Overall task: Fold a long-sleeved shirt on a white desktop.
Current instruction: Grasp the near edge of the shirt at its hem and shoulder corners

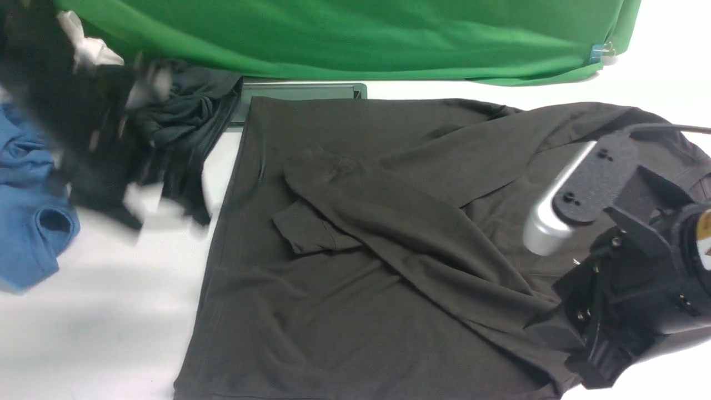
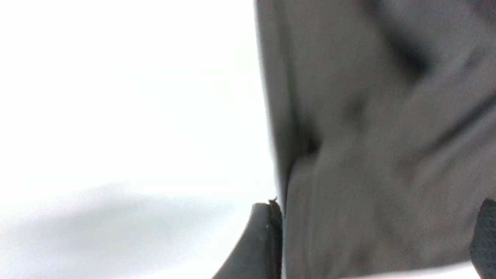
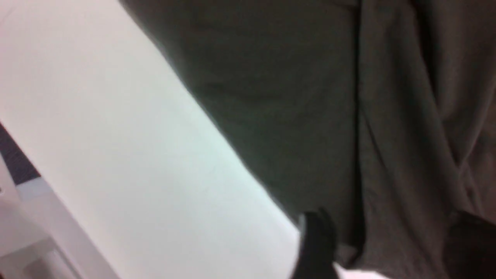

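Left hand [image 2: 378, 207] and right hand [image 3: 391, 224] both show fingers spread (left arm [image 1: 94, 128] blurred).

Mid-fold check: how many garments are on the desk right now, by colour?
Black-brown shirt: 1
Grey-teal garment: 1
Blue shirt: 1
Total: 3
A white bunch at the far left is too blurred to identify, so it is not counted.
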